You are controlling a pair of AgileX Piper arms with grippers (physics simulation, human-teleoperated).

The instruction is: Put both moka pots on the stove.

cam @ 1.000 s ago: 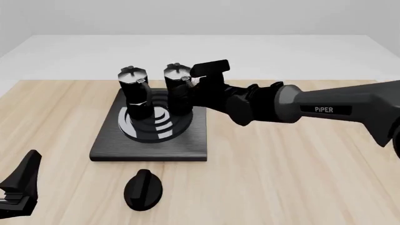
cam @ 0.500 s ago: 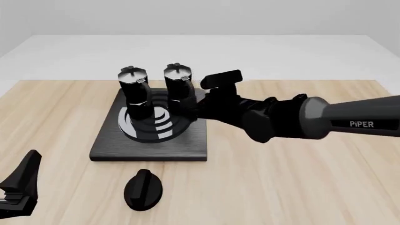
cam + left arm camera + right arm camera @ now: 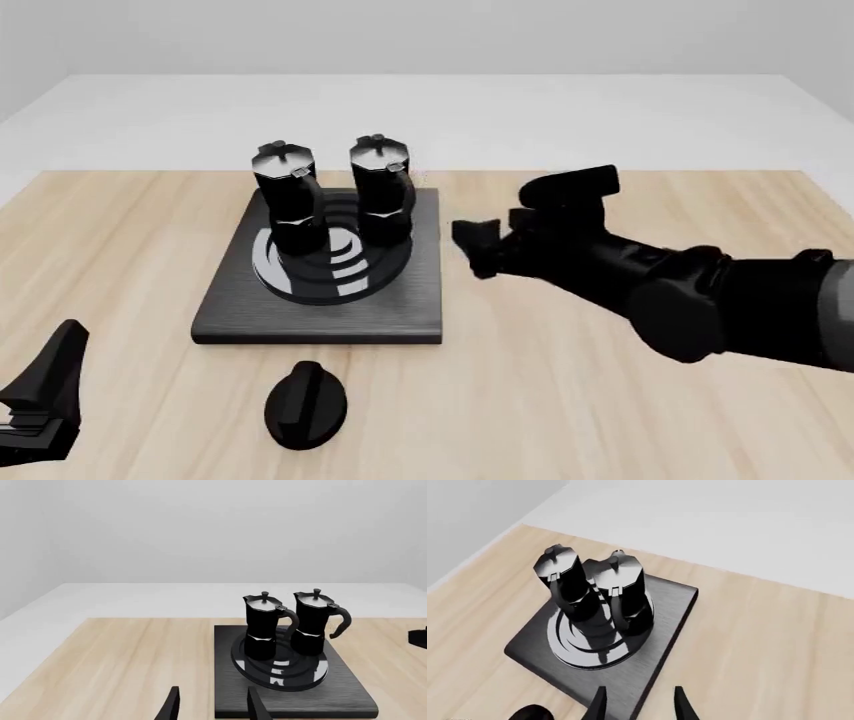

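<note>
While both arms show in the front view, only two moka pots are on the tabletop (image 3: 601, 400), and both stand upright on the one stove (image 3: 227, 318), side by side on its burner rings. The left moka pot (image 3: 286, 195) and the right moka pot (image 3: 382, 190) are near each other; whether they touch cannot be told. One black oval knob (image 3: 306, 403) lies on the wood just beside the stove's near edge.

The right hand (image 3: 497, 245) hangs just beside the stove's right edge, apart from the right moka pot and level with its lower body. It is released and empty, its two fingers spread with bare stove and wood showing between them in the right wrist view, where both pots sit well ahead of the fingertips. Much of the right arm is cut off by the picture's right edge.

The left hand (image 3: 40, 400) sits low in the near left corner, well apart from the stove and knob, and is partly cut off in the front view. Its wrist view shows only the two fingertips, standing apart with nothing between them, so it too is released. There the two pots stand side by side, both almost fully visible, and the knob is out of sight.
</note>
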